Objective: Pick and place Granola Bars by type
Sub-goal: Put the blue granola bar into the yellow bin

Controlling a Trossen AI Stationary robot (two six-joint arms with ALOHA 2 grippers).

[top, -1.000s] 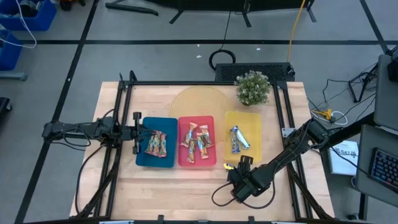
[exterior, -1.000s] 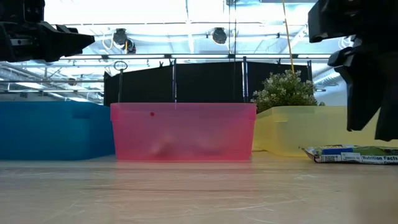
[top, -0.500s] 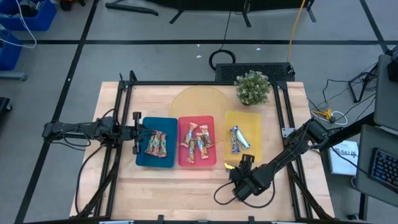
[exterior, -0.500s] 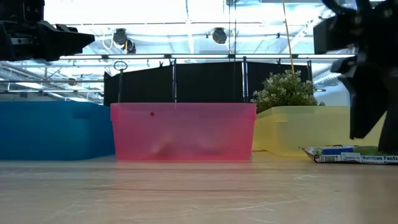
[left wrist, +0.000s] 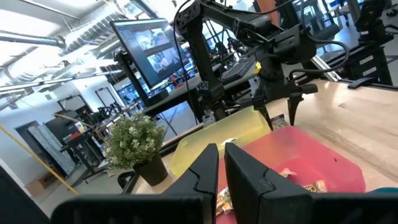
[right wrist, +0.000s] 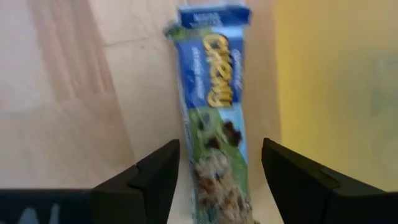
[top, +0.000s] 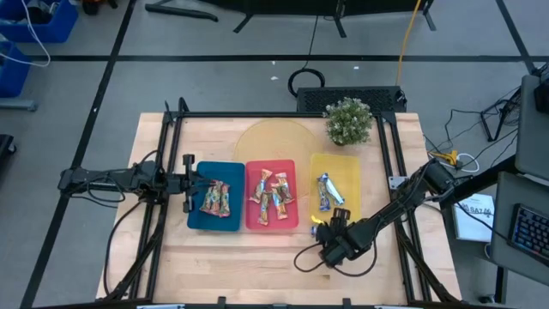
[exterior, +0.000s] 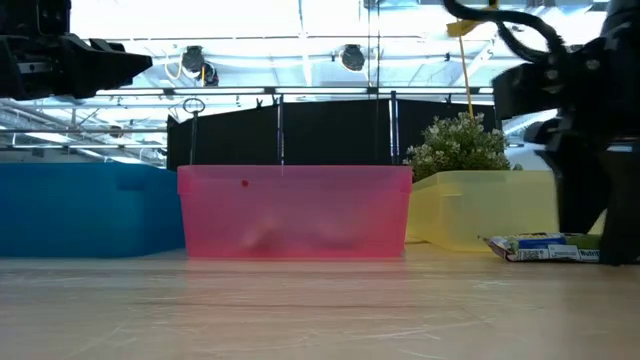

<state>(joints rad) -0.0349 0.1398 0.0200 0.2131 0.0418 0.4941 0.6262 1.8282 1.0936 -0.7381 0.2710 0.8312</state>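
Now the right end effector (right wrist: 214,180) stands wide apart, straddling a blue-wrapped granola bar (right wrist: 216,118) without gripping it.

You had a grey floor (top: 214,86) crossed by dark lines around the table, blue bins (top: 34,21) at ten o'clock, a keyboard (top: 530,232) at four o'clock, bright ceiling lights (exterior: 300,20) overhead.

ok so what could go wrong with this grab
1. The blue bar lies right beside the yellow tray; one finger of the open right gripper could catch the tray wall and shove the tray.
2. The bar lies flat on the table, so the jaws may close over the wrapper and slip off.
3. The left gripper, shut, hangs over the blue tray, clear of this.
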